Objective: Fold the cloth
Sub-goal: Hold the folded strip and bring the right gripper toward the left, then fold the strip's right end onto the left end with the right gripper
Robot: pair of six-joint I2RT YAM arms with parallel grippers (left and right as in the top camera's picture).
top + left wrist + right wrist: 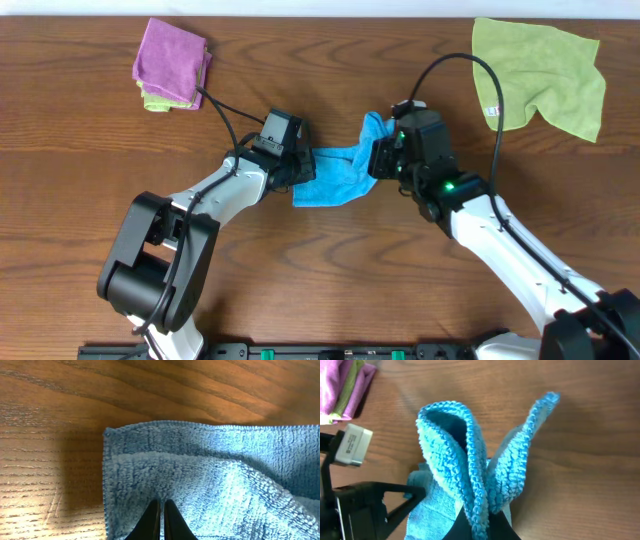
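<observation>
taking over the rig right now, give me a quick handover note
Left end effector: shut, pinching the cloth near its left edge.
Right end effector: shut on the cloth's right end, which is bunched and held up.
The cloth is mid-table, between the arms, partly doubled over.
Done: both ends gripped.
Left: carry the raised end over, lay it flat, release.

cloth (330, 178) | sky-blue microfibre | bunched, partly folded | table centre, one end lifted
</observation>
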